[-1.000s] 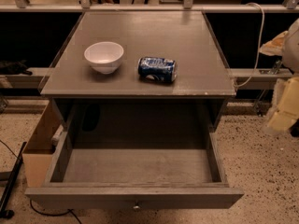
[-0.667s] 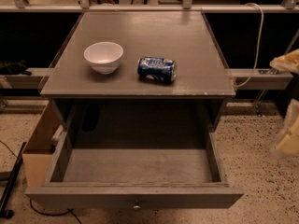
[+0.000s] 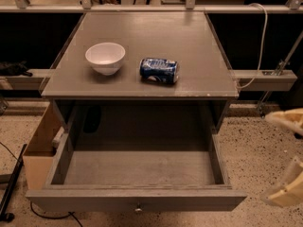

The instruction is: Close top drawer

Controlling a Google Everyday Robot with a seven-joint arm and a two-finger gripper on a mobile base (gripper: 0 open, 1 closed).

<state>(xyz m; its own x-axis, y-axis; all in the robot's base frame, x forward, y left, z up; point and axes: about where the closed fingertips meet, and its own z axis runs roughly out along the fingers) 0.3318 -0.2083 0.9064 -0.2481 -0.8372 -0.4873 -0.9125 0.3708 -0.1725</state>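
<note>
The top drawer (image 3: 142, 174) of the grey cabinet is pulled far out toward the camera and is empty inside. Its flat front panel (image 3: 94, 200) runs along the bottom of the view, with a small round metal knob (image 3: 138, 207) at its centre. My gripper (image 3: 289, 157) is at the right edge of the view, beside the drawer's right front corner and apart from it. Its two cream fingers (image 3: 286, 119) are spread wide with nothing between them. No lower drawers show.
A white bowl (image 3: 105, 57) and a blue can (image 3: 159, 70) lying on its side sit on the cabinet top (image 3: 189, 37). An open cardboard box (image 3: 40, 148) stands against the drawer's left side. Cables run on the floor at left (image 3: 12, 188) and hang at right (image 3: 260, 41).
The gripper has moved down along the right edge of the view, from level with the cabinet top to level with the drawer. The drawer, bowl and can have not moved.
</note>
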